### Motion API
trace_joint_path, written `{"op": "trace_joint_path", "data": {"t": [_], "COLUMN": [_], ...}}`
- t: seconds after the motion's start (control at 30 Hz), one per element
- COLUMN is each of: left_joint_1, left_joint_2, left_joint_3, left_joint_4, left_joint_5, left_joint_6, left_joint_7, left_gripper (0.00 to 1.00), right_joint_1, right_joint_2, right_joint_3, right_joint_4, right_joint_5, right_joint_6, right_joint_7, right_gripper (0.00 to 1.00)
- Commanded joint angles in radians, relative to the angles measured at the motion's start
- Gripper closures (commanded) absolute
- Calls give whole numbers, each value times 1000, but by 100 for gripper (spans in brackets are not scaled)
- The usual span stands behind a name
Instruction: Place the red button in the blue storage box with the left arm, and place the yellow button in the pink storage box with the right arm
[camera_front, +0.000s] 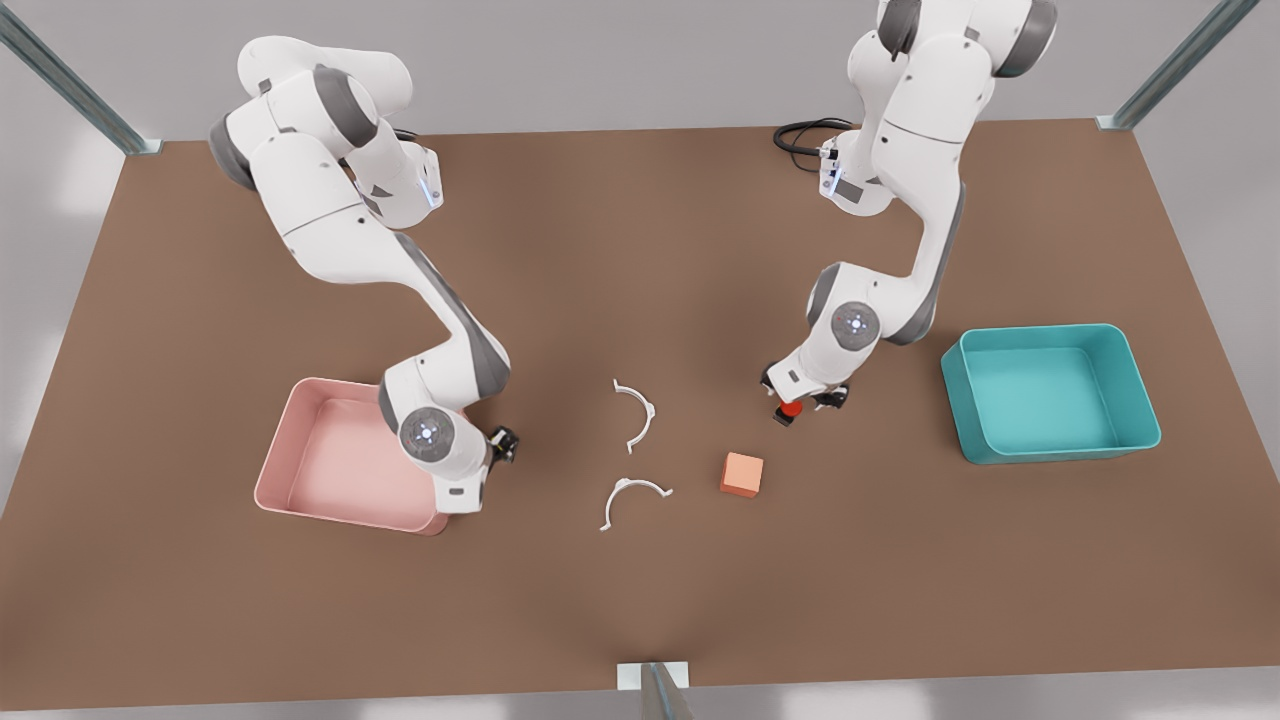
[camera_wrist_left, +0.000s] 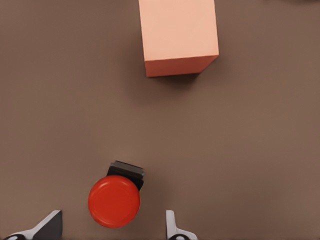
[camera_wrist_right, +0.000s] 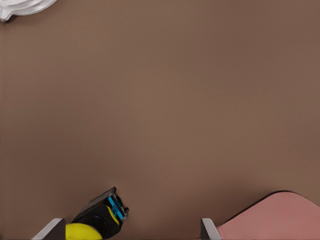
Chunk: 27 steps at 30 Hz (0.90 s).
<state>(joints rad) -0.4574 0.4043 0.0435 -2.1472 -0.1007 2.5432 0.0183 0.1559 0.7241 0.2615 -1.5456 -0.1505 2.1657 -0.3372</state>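
White arms, grey joints

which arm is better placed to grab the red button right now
The left arm. Its gripper hangs open directly over the red button, a finger on each side, near the blue storage box. The right gripper is across the table at the yellow button, beside the pink storage box.

Counter (camera_front: 640, 620): one storage box (camera_front: 330, 470) lower left of frame, other storage box (camera_front: 1050, 392) right, block (camera_front: 741, 474) and two clips (camera_front: 634, 415) centre between them.
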Motion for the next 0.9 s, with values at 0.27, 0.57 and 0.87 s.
{"op": "trace_joint_path", "data": {"t": [0.27, 0.57, 0.87], "left_joint_1": [0, 0, 9], "left_joint_2": [84, 77, -13], "left_joint_3": [1, 1, 9], "left_joint_4": [61, 52, 58], "left_joint_5": [-10, -11, -11], "left_joint_6": [83, 78, -23], "left_joint_7": [-4, -8, -3], "left_gripper": [4, 33, 53], "right_joint_1": [-4, -9, 1], "right_joint_2": [-6, 9, 21], "right_joint_3": [12, 7, 1], "right_joint_4": [-97, -123, -123], "right_joint_5": [29, 26, 28], "right_joint_6": [124, 189, 204], "right_joint_7": [-94, -97, -88], "right_gripper": [0, 0, 0]}}
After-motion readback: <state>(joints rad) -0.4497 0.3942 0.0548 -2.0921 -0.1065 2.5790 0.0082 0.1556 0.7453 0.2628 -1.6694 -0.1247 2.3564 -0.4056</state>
